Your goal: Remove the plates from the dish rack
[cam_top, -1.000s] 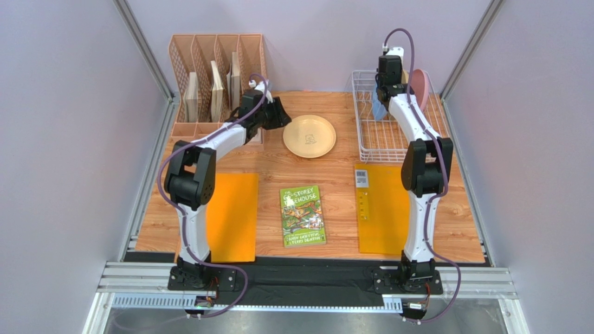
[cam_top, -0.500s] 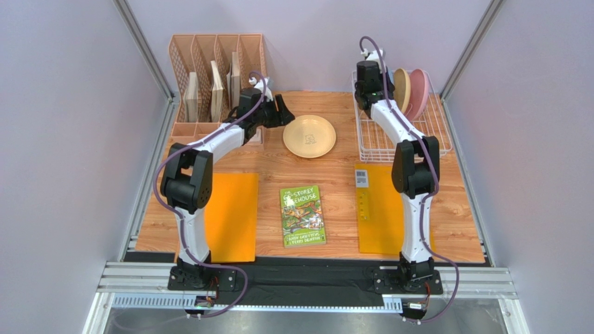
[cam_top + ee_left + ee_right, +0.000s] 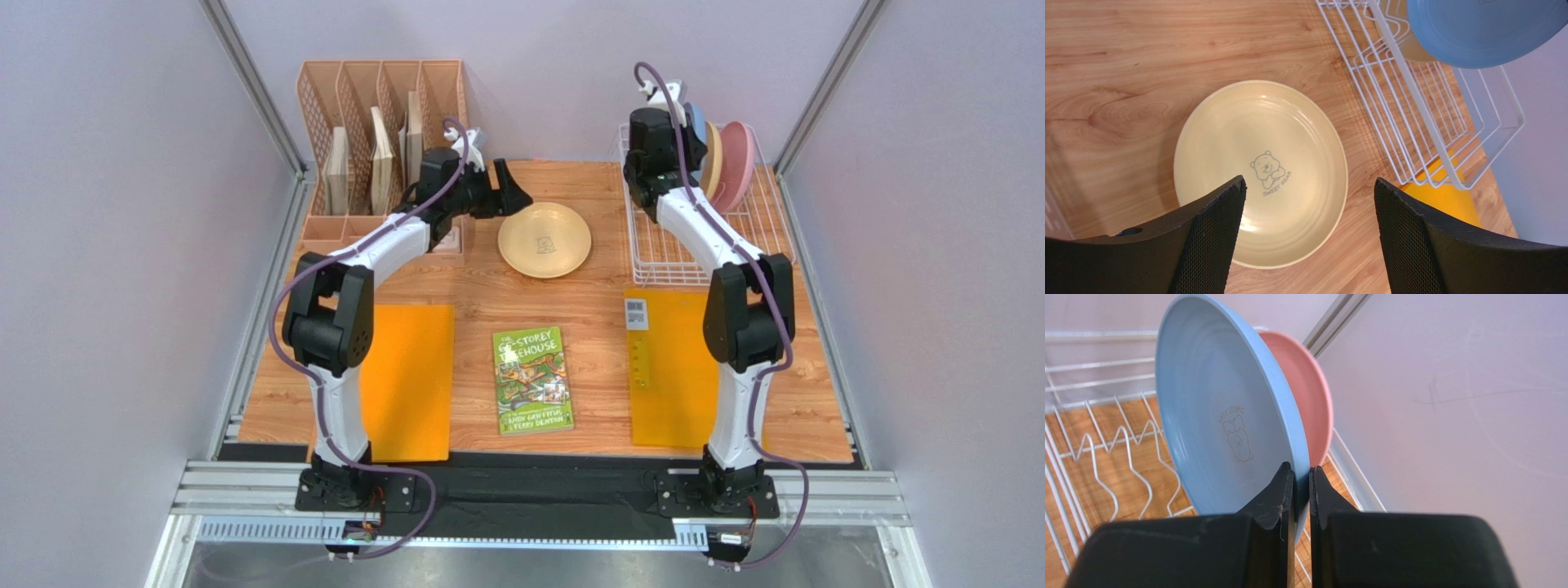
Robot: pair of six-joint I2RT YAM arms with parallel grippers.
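Item: blue plate (image 3: 1223, 416), likely rigid, light, slick (glossy finish); right gripper (image 3: 1301, 478) pinches its rim, the sensible hold. Left gripper (image 3: 1309, 187) spread, empty.

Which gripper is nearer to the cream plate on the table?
Left. The left gripper hovers open over the cream plate; the right gripper is at the dish rack, shut on the blue plate.
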